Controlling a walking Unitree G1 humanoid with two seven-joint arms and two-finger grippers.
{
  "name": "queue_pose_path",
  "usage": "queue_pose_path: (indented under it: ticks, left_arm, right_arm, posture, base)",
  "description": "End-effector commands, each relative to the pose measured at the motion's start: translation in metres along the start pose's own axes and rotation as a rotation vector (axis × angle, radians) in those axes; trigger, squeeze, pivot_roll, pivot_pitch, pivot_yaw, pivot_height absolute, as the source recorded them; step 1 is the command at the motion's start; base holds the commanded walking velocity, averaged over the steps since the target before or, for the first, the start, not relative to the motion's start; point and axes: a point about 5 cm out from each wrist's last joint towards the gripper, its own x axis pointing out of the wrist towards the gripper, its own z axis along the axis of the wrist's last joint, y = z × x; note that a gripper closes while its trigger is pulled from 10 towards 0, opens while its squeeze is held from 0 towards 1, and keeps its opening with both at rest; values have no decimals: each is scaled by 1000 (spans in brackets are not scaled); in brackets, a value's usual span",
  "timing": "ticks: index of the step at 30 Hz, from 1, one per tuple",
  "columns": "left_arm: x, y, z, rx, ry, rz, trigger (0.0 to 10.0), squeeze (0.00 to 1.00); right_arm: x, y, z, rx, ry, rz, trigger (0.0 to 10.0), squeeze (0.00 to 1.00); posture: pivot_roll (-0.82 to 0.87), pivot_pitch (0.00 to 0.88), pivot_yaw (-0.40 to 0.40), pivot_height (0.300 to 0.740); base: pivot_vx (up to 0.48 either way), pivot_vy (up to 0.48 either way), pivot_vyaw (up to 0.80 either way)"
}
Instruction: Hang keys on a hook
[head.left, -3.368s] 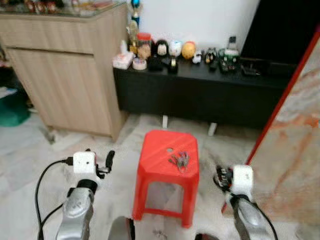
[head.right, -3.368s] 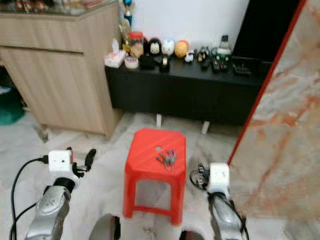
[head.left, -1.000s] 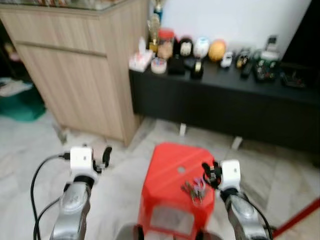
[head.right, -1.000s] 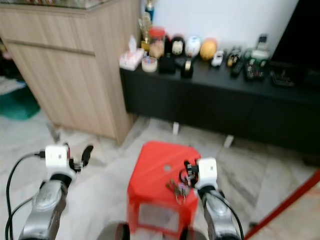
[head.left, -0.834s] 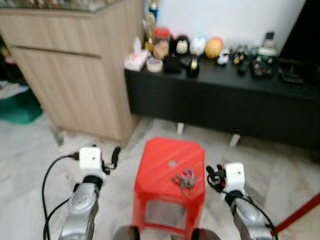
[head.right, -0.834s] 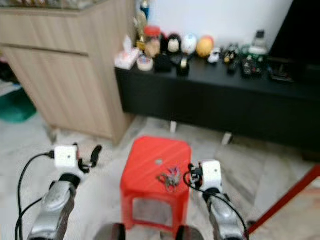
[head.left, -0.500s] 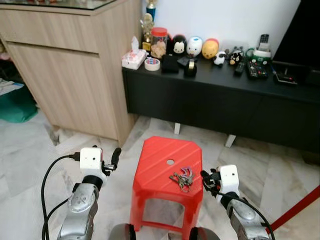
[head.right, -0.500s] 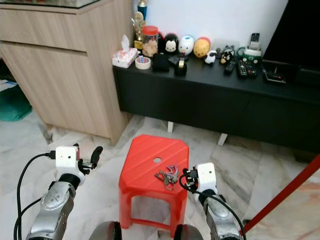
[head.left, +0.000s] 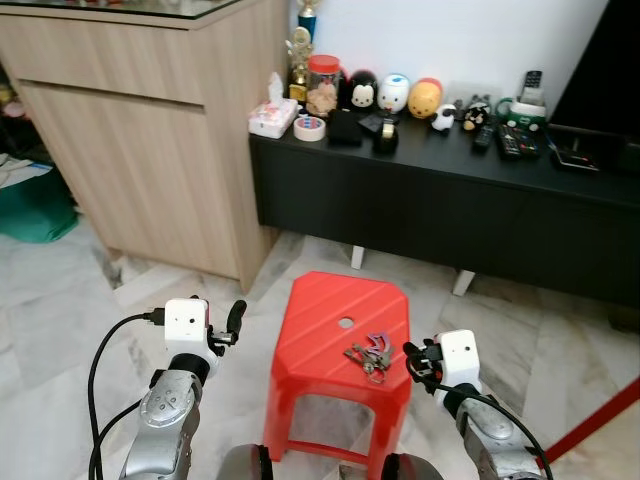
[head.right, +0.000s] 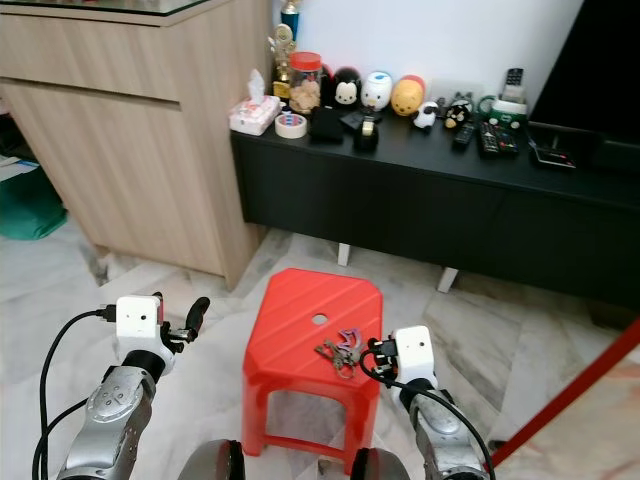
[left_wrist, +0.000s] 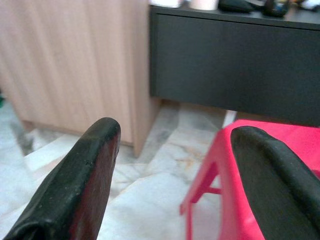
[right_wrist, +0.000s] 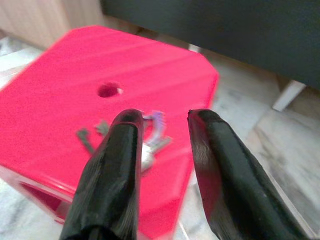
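- Since the head views were blurred a sec ago and are sharp now, the camera has prob. settled; the robot looks parked in front of the stool, so the approach phase reads as about done and pickup is next.
- Wooden cabinet (head.left: 150, 130): light woodgrain, flat slab sides, standing on pale veined marble floor at the robot's left.
- Black TV console (head.left: 450, 200): matte, low and long, on short white legs; top crowded w/ round figurines, a tape roll (head.left: 311, 129), a tissue box and remotes.
- Red plastic stool (head.left: 335, 330): glossy moulded seat w/ diagonal ribs, chamfered corners, one round hole near centre; square, hollow legs.
- Right gripper (right_wrist: 162, 127): vs. half a sec ago it has edged a bit closer to the stool's right edge. Wrist view: two rounded matte-black fingers slightly spread, nothing between them, aimed at the keys.
- Left gripper (left_wrist: 172, 150): beside the stool's left, well clear; fingers wide apart and empty, not working.
- Keys (head.left: 368, 353): small metal bunch, one purple-toned piece, lying flat and fanned on the seat's right half, just in front of the hole, near the right gripper, apart from it.
- No hook is identifiable in these frames, so the hang location is unknown for now.
- Judgement: flat thin keys on slick plastic may slide under a pinch.
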Motion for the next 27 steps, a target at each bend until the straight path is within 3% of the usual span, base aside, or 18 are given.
queue_pose_path:
  ticks: [1,6,27]
  left_arm:
    - [-1,2,-1,-7,10,1,10000,0]
    - [0,1,0,-6,7,-6,10000,0]
    - [-1,-2,1,9,7,-41,10000,0]
  right_arm:
    - [2,4,4,3,-11,9,10000,0]
    - [2,5,4,4,-12,11,10000,0]
    - [3,3,1,35,0,-29,10000,0]
  posture:
    - [77,0,-57,614]
    - [76,0,-55,614]
    - [79,0,-53,614]
  base:
    - [0,480,0]
    - [0,480,0]
    - [0,0,0]
